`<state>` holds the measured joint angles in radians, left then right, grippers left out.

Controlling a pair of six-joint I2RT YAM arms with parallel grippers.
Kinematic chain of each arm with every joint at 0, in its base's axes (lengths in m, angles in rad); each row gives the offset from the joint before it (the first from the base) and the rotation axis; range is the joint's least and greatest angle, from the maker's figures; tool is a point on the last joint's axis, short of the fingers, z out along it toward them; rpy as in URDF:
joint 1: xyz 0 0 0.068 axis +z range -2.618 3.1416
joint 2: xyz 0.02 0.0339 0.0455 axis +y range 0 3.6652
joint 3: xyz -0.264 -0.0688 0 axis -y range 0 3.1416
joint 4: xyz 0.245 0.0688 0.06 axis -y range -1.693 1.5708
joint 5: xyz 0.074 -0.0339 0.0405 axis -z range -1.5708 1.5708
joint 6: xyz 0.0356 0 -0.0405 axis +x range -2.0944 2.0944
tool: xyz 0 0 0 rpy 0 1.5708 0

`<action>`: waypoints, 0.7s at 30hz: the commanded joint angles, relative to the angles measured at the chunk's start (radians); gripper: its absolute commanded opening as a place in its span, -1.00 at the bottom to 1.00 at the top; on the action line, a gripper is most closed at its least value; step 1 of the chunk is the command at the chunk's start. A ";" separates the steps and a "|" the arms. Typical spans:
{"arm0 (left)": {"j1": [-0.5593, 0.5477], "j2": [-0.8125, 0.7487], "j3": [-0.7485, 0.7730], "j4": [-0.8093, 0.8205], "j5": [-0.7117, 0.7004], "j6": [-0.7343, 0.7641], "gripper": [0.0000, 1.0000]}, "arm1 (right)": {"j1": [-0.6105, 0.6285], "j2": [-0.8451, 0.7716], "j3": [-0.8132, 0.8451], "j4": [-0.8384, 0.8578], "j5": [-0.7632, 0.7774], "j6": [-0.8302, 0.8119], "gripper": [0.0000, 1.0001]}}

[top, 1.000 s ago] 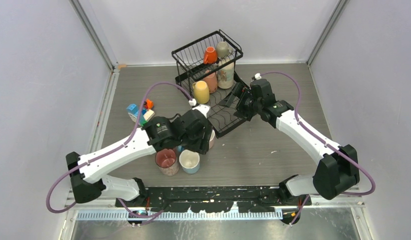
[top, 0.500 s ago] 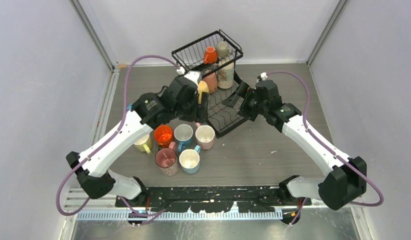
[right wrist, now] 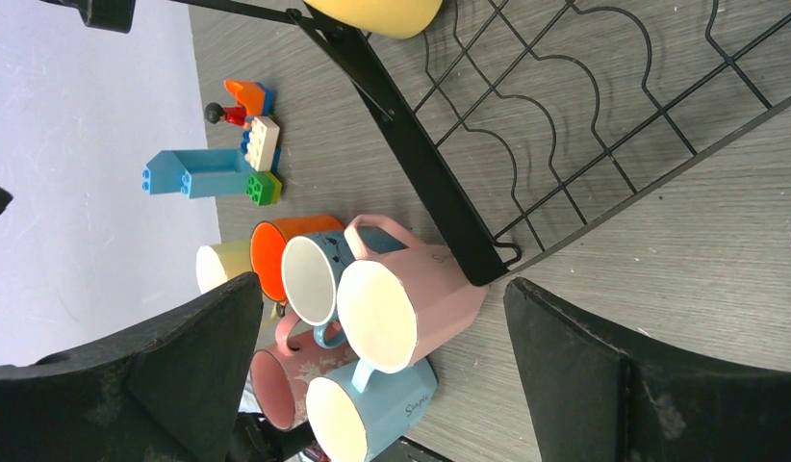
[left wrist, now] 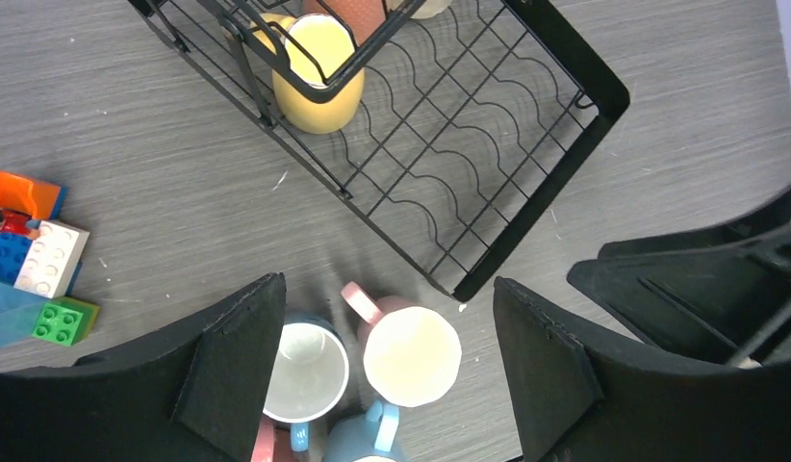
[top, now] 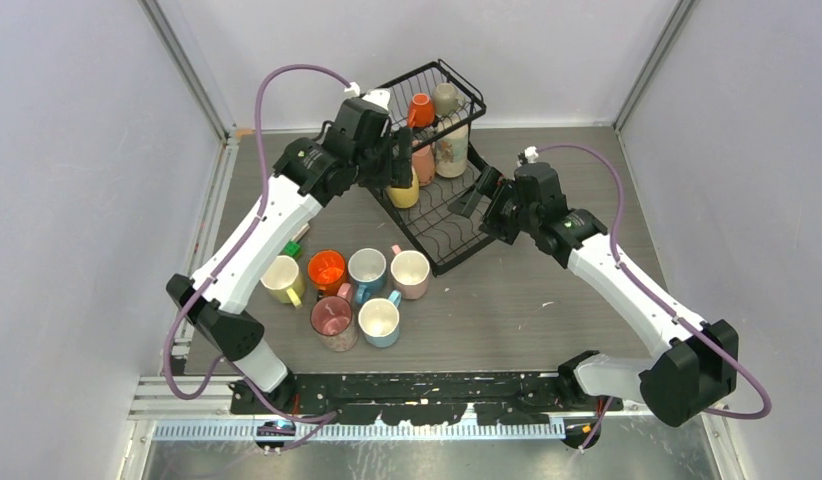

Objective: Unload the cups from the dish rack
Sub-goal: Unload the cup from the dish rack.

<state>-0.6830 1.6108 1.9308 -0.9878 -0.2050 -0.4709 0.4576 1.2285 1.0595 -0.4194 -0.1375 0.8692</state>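
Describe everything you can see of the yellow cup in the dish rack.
The yellow cup is glossy, pale yellow and ceramic-looking, with its handle showing behind the rack's wires. It sits near a corner on the lower wire tray of the dish rack, beside a salmon cup; whether the two touch is unclear. In the left wrist view the upper basket's black rim crosses in front of it.

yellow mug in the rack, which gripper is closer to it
Left. The left gripper hangs just above the yellow mug; the right gripper sits farther off to the mug's right, over the lower tray of the dish rack.
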 commanded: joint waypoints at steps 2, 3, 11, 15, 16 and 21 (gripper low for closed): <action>0.014 0.029 0.056 0.052 0.016 0.015 0.61 | 0.006 0.027 0.038 0.077 0.034 -0.015 1.00; 0.014 0.036 0.057 0.051 0.023 0.013 0.61 | 0.006 0.036 0.048 0.079 0.041 -0.017 1.00; -0.013 0.040 -0.163 0.250 -0.010 0.009 0.61 | -0.059 -0.038 0.000 0.056 0.109 0.009 1.00; -0.050 0.086 -0.228 0.370 -0.132 0.061 0.61 | -0.129 -0.117 -0.062 0.073 0.094 0.039 1.00; -0.063 0.102 -0.242 0.402 -0.171 0.081 0.62 | -0.135 -0.130 -0.068 0.070 0.095 0.040 1.00; -0.105 0.198 -0.270 0.527 -0.313 0.174 0.64 | -0.148 -0.180 -0.098 0.074 0.106 0.051 1.00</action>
<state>-0.7616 1.7527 1.6718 -0.6388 -0.3641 -0.3893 0.3111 1.0916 0.9775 -0.3882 -0.0547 0.8986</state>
